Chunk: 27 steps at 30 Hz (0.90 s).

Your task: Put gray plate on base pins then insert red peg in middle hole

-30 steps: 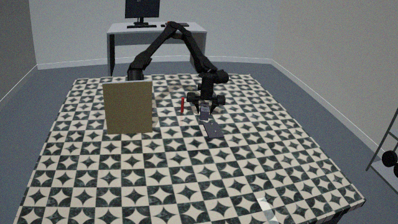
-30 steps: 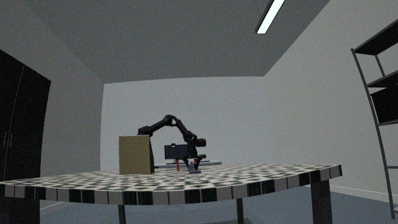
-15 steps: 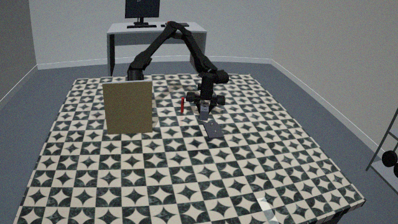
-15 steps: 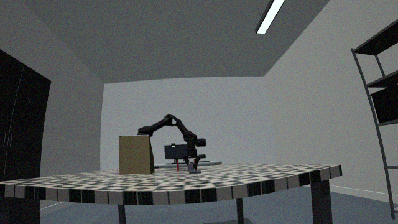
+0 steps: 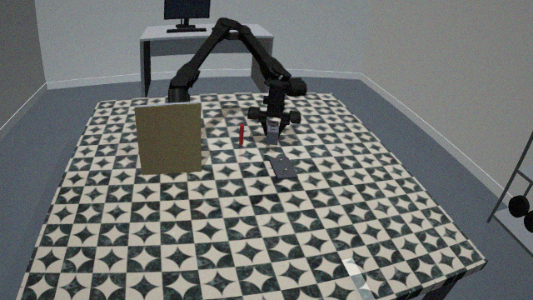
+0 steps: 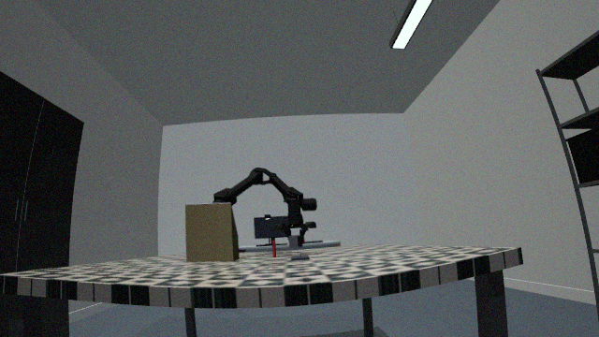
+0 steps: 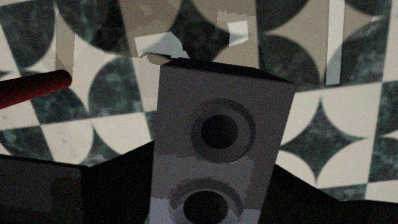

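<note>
The gray plate is held steeply tilted above the table, behind the base; two of its holes show in the wrist view. My gripper is shut on the plate, one finger on each side. The dark flat base lies on the table just in front of the plate, with two small pins on top. The red peg stands upright to the left of the plate, apart from it. The plate's lower end is cut off in the wrist view.
A tall tan box stands on the patterned table left of the peg, in front of the arm's base. A desk with a monitor stands behind the table.
</note>
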Available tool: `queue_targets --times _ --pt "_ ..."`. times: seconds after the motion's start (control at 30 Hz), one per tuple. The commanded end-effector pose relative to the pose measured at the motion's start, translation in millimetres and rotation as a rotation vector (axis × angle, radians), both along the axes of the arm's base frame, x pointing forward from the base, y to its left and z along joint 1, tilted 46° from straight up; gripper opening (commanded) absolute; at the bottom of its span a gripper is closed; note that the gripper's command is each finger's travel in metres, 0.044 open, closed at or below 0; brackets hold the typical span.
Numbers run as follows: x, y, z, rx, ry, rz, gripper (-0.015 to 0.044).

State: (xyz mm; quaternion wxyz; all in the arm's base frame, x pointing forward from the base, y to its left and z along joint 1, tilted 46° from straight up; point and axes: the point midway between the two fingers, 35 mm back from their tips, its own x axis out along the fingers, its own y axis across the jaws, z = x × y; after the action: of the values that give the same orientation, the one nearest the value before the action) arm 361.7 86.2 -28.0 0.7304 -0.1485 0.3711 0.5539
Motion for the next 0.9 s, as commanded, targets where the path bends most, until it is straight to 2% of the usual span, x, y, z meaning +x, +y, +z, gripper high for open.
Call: queue_targets --times 0.0,0.87 --pt "2.5 -10.8 15.6 0.001 -0.021 -0.001 0.0" --pt "-16.5 -55.4 69.6 0.007 -0.022 -0.002 0.0"
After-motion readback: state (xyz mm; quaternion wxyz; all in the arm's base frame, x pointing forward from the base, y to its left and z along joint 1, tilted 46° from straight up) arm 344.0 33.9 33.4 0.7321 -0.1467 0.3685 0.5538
